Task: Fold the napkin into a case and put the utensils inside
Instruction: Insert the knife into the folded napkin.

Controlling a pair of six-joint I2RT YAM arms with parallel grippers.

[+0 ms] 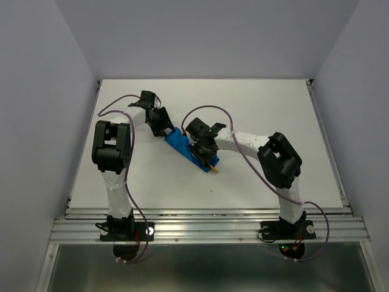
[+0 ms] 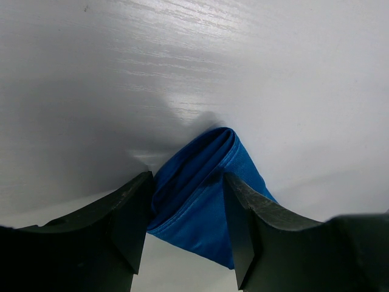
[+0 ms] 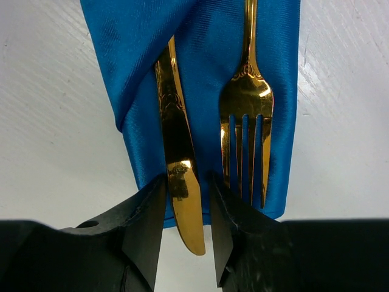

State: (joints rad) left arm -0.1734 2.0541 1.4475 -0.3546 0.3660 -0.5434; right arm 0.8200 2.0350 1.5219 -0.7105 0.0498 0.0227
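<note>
We are nearly finishing: left gripper (image 2: 187, 185) part open over the end of the case (image 2: 209, 152), right gripper (image 3: 187, 185) closing around the knife (image 3: 176, 137) that is poking out.

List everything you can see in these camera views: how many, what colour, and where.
napkin: one, bright blue, folded into a narrow case, mid-table
knife: one, gold, handle under a napkin fold, blade sticking out
fork: one, gold, lying on the napkin beside the knife
table: one, white, under everything
left arm: one, white and black, based at near edge
right arm: one, white and black, based at near edge
left gripper: one, black, part open around the napkin's other end
right gripper: one, black, closing around the knife blade
</note>
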